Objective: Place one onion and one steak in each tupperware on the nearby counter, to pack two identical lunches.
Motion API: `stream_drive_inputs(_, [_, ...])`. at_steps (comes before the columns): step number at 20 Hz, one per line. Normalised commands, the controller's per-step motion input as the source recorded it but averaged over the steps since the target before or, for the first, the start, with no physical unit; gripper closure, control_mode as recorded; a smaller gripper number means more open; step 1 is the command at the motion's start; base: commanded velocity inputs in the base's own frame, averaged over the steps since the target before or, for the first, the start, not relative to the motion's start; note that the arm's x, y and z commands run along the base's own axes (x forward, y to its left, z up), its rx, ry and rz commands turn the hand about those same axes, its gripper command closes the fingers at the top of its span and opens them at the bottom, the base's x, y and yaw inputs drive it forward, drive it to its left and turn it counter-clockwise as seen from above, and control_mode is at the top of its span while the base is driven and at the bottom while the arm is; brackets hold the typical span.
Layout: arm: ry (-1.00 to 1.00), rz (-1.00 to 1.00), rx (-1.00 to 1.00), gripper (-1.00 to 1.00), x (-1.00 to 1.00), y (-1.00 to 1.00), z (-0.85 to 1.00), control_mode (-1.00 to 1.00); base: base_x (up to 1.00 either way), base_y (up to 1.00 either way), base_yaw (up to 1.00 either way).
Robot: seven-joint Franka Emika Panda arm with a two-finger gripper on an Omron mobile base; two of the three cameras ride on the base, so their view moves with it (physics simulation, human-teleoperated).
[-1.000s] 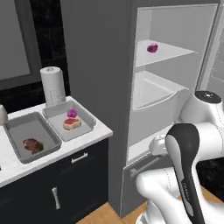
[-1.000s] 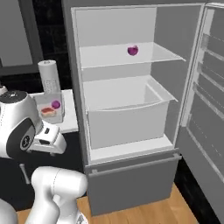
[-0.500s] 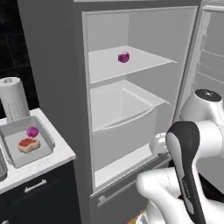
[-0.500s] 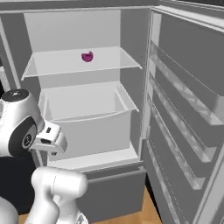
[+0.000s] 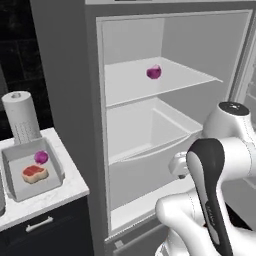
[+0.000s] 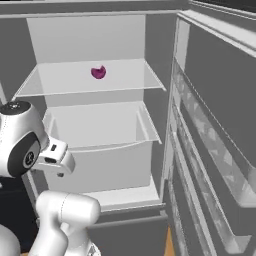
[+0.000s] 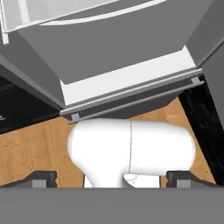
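Observation:
One purple onion (image 5: 153, 72) lies on the upper shelf of the open fridge, also seen from the right as the onion (image 6: 98, 72). On the white counter (image 5: 52, 195) at the left stands a grey tupperware (image 5: 19, 161) holding another onion (image 5: 41, 157) and a red steak (image 5: 34, 173). My gripper (image 7: 111, 178) is open and holds nothing. It hangs low in front of the fridge, pointing down at the fridge base and the wooden floor, well below the shelf onion and right of the counter.
A paper-towel roll (image 5: 21, 117) stands behind the tupperware. A wide white drawer (image 6: 97, 127) sits under the onion's shelf. The open fridge door (image 6: 215, 130) with its racks stands along the right side. Dark cabinet fronts (image 5: 45, 232) lie below the counter.
The whole picture has shifted from the counter toward the fridge, so the base has moved. The fridge interior now faces the cameras. The gripper stays open.

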Motion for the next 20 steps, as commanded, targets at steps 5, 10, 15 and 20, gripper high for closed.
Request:
stream_drive_inputs(5, [0.00,0.00,0.00,-1.00,0.00,0.00,0.00,1.00,0.20,-0.42,0.18])
stream_drive_inputs(10, [0.00,0.00,0.00,-1.00,0.00,0.00,0.00,1.00,0.22,-0.22,0.15])
stream_drive_inputs(15, [0.00,0.00,0.00,-1.00,0.00,0.00,0.00,1.00,0.15,-0.04,0.05])
stream_drive_inputs(20, [0.00,0.00,0.00,-1.00,0.00,0.00,0.00,1.00,0.00,0.00,0.00])
